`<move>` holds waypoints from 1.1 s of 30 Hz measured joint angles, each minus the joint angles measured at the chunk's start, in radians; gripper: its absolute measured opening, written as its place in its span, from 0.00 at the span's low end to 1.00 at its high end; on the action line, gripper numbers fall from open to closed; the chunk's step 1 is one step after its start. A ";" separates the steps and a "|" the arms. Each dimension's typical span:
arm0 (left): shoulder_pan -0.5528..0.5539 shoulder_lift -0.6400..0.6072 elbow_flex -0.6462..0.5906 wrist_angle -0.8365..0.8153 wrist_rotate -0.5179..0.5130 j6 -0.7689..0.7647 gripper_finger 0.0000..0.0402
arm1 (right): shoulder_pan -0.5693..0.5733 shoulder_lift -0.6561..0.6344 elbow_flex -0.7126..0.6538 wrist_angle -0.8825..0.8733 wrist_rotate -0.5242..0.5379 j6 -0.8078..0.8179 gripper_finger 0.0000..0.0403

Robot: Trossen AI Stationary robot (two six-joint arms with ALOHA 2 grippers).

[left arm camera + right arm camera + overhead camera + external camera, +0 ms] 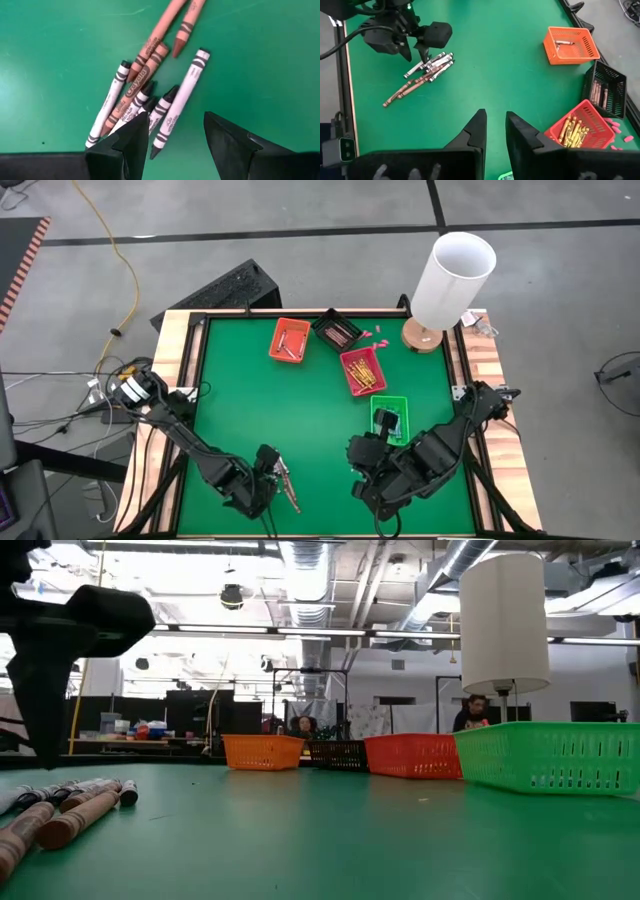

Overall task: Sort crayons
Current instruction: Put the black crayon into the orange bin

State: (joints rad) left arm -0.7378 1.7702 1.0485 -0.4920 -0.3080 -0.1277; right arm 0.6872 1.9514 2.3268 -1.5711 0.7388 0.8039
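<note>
White lamp (452, 275) at table corner; orange tray (289, 340) nearby

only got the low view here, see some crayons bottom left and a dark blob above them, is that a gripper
Observer: Yes, the left gripper, open, hovering right over the loose crayons.
Operator: what colours are they
Observer: White-wrapped ones and brown ones, mixed in one pile.
Operator: anything in the red tray yet
Observer: The red tray holds yellow-orange crayons.
Operator: where's the other arm
Observer: The right gripper waits empty by the green tray.
</note>
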 joint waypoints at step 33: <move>0.077 -0.002 -0.022 -0.040 0.118 0.046 0.20 | 0.000 0.001 -0.001 0.000 -0.005 -0.001 0.17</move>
State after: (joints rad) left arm -0.6611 1.7679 1.0264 -0.5322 -0.1896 -0.0818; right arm 0.6876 1.9522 2.3260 -1.5711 0.7334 0.8028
